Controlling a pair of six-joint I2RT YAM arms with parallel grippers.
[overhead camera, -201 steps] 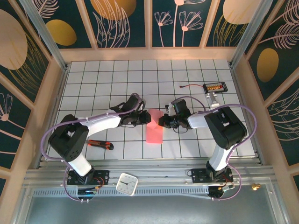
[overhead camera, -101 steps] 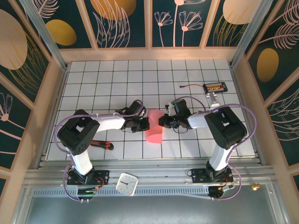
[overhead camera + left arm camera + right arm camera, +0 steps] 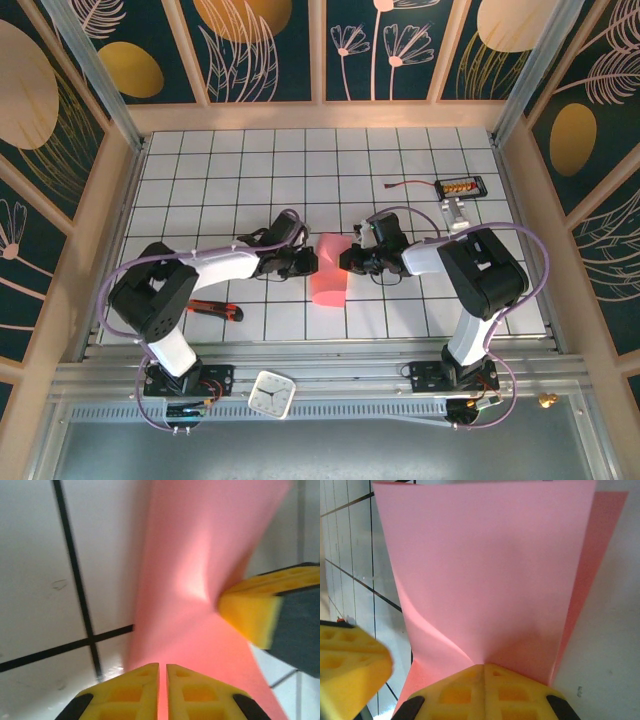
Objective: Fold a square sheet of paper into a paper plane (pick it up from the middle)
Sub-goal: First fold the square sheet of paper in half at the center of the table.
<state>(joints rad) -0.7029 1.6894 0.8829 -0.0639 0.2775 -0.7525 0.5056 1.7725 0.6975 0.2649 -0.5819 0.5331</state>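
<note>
Tiled table: right claw pinches the square sheet of paper, left claw slightly open over it; clock, tool nearby.

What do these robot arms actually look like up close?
The left arm and right arm match: white tube-like segments between bulky black joints, with a thin purple cable looping alongside each. The left gripper and right gripper each end in two bright yellow blocky fingers with square recesses, on black mounts.

Both the left arm and the right arm have white shells and black joints, with lilac cables looping alongside. The left gripper and right gripper have yellow, pocketed fingers.
</note>
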